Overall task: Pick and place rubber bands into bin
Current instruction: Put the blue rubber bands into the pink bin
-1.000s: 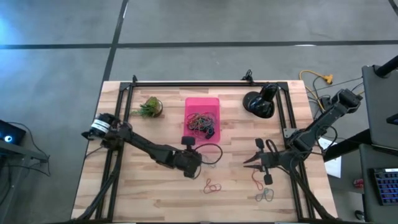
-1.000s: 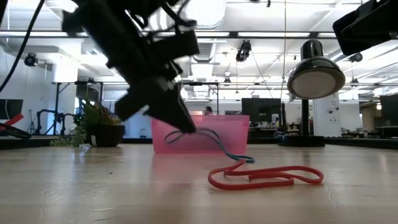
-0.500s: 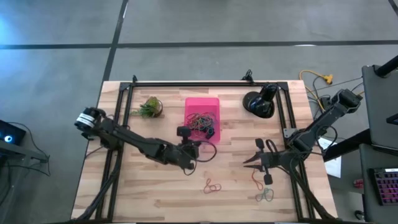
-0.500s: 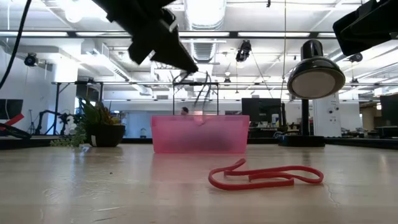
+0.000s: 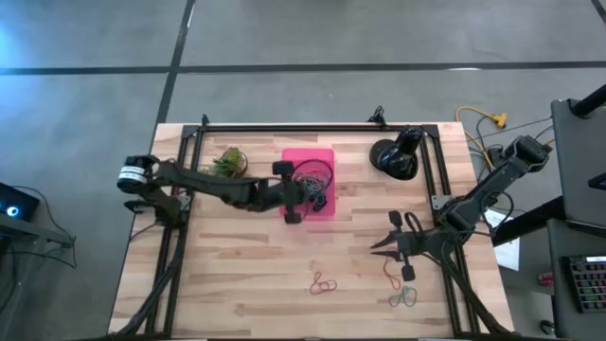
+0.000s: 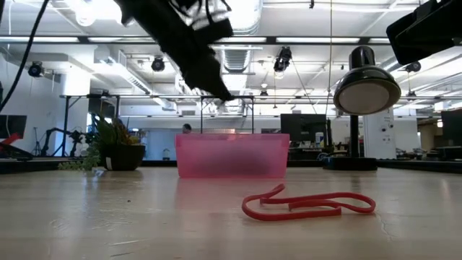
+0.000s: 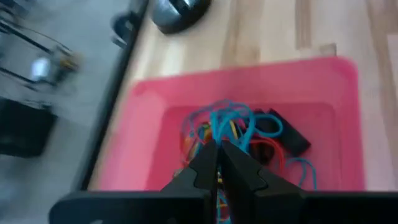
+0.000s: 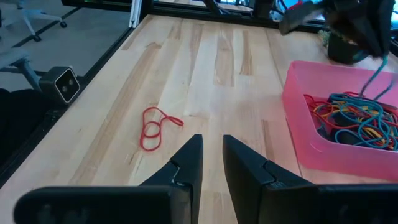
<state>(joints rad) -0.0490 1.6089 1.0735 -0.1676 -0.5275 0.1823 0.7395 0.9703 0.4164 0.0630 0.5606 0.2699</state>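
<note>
Left end effector [image 5: 301, 196] hangs over the pink bin [image 5: 322, 157], fingers clenched on a blue rubber band [image 8: 377, 76] dangling above the pile of rubber bands [image 7: 249, 130] inside. Right end effector [image 5: 379, 244] hovers slightly parted and empty over the surface [image 5: 237, 275], near a loose red rubber band [image 5: 323, 282].

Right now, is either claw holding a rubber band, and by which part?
The left claw is shut on a blue rubber band, pinching one end of the loop, the rest dangling over the pink bin. The right claw holds nothing.
</note>
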